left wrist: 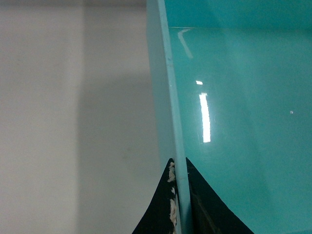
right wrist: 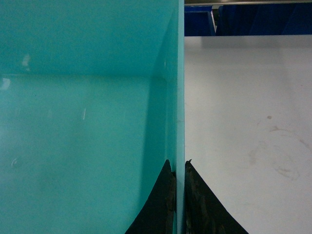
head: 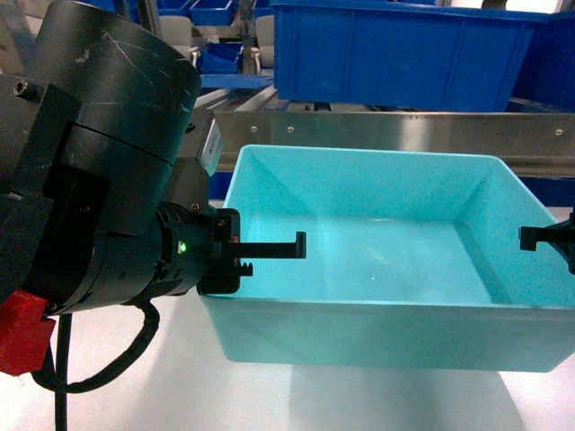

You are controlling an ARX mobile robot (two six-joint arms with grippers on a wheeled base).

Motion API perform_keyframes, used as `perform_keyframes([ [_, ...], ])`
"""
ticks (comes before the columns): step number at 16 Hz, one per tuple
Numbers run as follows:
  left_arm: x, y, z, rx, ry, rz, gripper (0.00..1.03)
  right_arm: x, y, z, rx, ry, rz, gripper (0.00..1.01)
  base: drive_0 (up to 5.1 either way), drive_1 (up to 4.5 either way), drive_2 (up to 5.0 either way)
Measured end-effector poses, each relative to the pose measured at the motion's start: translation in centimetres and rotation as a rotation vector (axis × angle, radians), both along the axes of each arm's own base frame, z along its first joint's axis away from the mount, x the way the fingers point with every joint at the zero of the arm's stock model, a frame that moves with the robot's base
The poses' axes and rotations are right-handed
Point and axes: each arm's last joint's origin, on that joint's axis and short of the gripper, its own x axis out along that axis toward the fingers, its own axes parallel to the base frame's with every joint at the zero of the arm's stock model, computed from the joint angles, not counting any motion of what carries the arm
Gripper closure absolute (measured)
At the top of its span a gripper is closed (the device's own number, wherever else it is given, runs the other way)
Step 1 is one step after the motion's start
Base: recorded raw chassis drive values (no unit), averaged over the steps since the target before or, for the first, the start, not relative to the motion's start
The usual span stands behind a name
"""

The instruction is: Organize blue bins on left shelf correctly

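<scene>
A light turquoise bin stands empty on the white tabletop, just in front of the steel shelf. My left gripper is shut on the bin's left wall. In the left wrist view the thin rim runs between the two black fingers of that gripper, with the bin's inside to the right. My right gripper is shut on the right wall. The right wrist view shows that gripper pinching the rim, with the bin's floor on the left.
A large dark royal-blue crate sits on the shelf directly behind the bin, above the steel front rail. Smaller blue bins show deeper in the rack at upper left. Bare white table lies right of the bin.
</scene>
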Motion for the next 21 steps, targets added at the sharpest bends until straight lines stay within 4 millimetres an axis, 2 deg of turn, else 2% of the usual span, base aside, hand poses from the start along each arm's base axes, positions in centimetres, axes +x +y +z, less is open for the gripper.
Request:
perform_keyframes([
  [21, 0.0, 0.02, -0.01, 0.0, 0.001, 0.0, 1.01, -0.03, -0.02, -0.04, 0.0, 0.003, -0.001, 0.99, -5.0, 2.44, 2.4],
])
